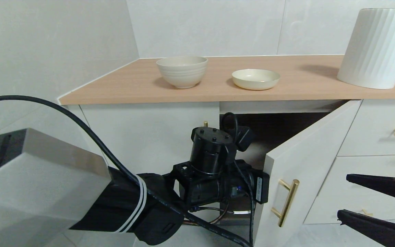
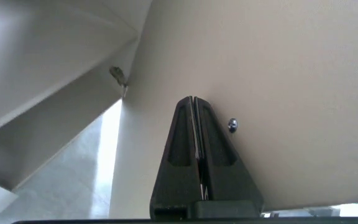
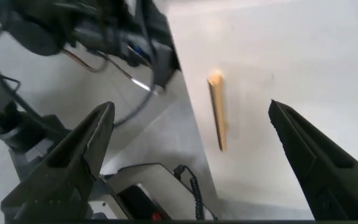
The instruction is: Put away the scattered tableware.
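Two rims-up: bowl [image 1: 182, 71], dish [image 1: 255, 79], on counter [image 1: 132, 85] | left gripper [image 2: 192, 99] closed | right gripper [image 1: 343, 195] spread wide

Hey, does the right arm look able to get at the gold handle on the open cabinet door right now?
Probably yes. The right gripper is open and about level with the gold handle, and nothing stands between them on the outer face of the cabinet door.

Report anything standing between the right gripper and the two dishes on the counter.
The open cabinet door juts out left of the low right gripper; nothing visible stands on the counter before the bowl and shallow dish.
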`<state>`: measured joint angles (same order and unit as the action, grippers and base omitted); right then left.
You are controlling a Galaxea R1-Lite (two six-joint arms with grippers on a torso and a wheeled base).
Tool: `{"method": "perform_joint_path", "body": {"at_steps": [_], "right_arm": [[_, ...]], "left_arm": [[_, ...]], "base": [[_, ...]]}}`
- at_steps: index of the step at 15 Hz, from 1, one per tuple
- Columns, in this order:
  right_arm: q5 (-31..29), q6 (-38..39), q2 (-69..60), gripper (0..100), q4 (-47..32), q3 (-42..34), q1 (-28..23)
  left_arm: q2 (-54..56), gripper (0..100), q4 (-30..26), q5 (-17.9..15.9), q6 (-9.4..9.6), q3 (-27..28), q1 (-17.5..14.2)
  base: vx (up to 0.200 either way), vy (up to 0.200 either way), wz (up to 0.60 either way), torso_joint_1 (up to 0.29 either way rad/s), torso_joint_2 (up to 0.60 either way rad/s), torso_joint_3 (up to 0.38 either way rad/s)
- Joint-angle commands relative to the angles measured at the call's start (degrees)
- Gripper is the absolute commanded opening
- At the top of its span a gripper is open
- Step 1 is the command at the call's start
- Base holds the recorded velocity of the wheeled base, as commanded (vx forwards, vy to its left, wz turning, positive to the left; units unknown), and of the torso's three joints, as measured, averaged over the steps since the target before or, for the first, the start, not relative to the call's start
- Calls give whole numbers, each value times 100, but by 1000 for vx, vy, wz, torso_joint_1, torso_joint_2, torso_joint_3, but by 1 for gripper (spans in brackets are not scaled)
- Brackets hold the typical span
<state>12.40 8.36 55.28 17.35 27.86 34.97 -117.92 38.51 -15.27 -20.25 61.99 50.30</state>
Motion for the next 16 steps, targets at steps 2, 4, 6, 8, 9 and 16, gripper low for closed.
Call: {"method": "perform_joint_path", "body": {"at_steps": [2,4,6,8,9,16], "right_arm": [[-1,262,-352,100,6,247,1],[-1,315,-545,100,-3,405,1],[-1,315,-703,100,-12,510,1],[-1,333,-835,100,-21,607,-35],[-1,341,-905,100,-30,669,-43],[8,341,-1108,100,-627,950,-43]], "left_arm": [[-64,0,-450,16,-23,384,121],[-64,0,-863,16,-32,648,358],[-82,0,-1258,42,-32,938,630],[-188,0,-1434,183,-32,1184,929],[-284,0,-1443,288,-32,1245,1052],[-337,0,-1575,807,-41,1158,1114]], "base": [[0,0,0,0,0,0],[0,0,0,0,0,0],[0,0,0,0,0,0],[0,0,0,0,0,0],[0,0,0,0,0,0],[0,0,0,0,0,0]]}}
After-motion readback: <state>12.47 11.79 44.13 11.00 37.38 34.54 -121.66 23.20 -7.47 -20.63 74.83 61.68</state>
